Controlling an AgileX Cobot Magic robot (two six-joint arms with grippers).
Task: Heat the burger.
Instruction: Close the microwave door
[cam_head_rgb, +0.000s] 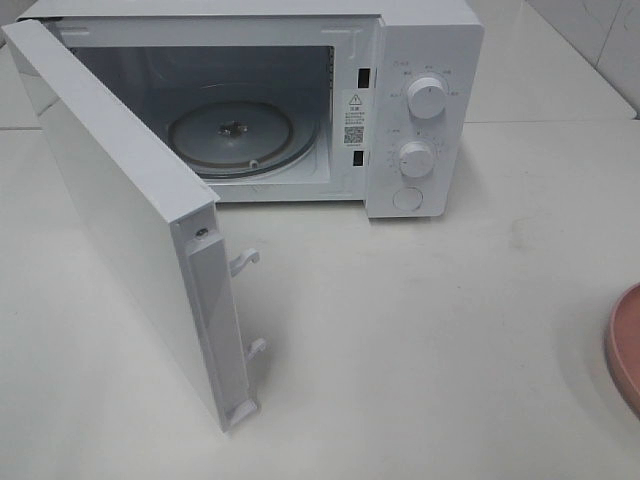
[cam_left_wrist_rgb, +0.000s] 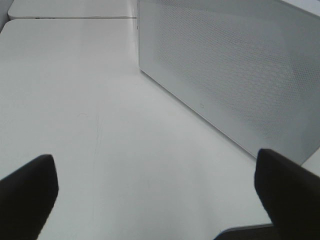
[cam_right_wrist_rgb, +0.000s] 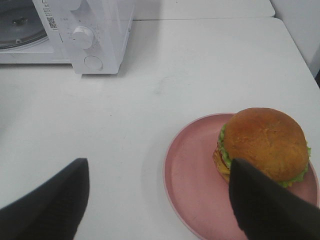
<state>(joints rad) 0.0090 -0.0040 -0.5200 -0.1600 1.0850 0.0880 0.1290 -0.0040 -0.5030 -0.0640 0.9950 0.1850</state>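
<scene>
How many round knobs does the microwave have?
2. One upper knob near the top of the control panel, and one lower knob just below it. Under those sits a round button, not a knob.

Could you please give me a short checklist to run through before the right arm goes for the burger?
1. Microwave door swung fully open: ok.
2. Glass turntable inside the microwave bare and free to take the food: ok.
3. Burger sitting upright on the pink plate, bun on top: ok.
4. Right tool open wide, nothing held, above the table beside the plate: ok.
5. Left tool open and empty, near the outer face of the door: ok.
6. Left arm clear of the path from plate to microwave mouth: cannot tell, neither arm shows in the high view.
</scene>
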